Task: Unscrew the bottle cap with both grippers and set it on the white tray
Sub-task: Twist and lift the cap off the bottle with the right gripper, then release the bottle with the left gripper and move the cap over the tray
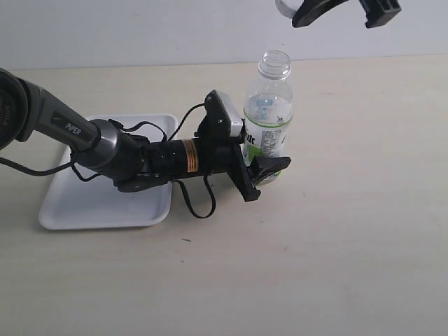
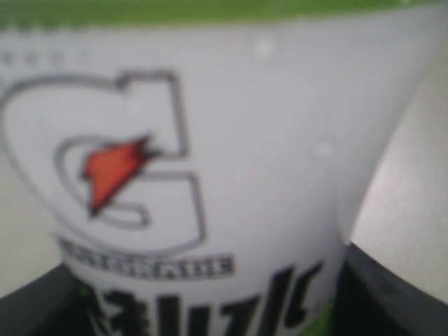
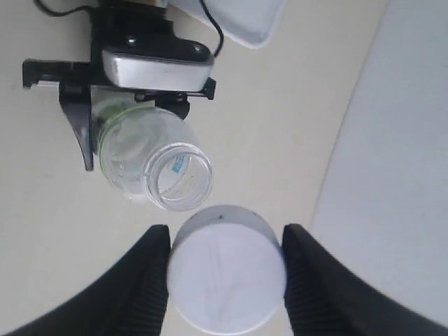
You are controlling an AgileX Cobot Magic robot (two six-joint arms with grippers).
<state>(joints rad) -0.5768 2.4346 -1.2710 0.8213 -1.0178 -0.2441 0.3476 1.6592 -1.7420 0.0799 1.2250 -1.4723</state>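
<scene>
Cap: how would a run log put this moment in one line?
bottle: upright, open | left tool: gripping bottle | right tool: holding cap clear of bottle | tray: no cap yet

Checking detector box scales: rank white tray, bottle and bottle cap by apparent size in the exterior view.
1. white tray
2. bottle
3. bottle cap: only a sliver shows at the top edge, so its full size is unsure, though it is clearly the smallest.

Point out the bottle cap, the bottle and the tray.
Round white plastic bottle cap (image 3: 227, 273), right wrist view, flat top.
Clear plastic bottle (image 1: 275, 70), exterior view, open neck.
Flat white rectangular tray (image 1: 77, 204), exterior view, bare floor.
</scene>
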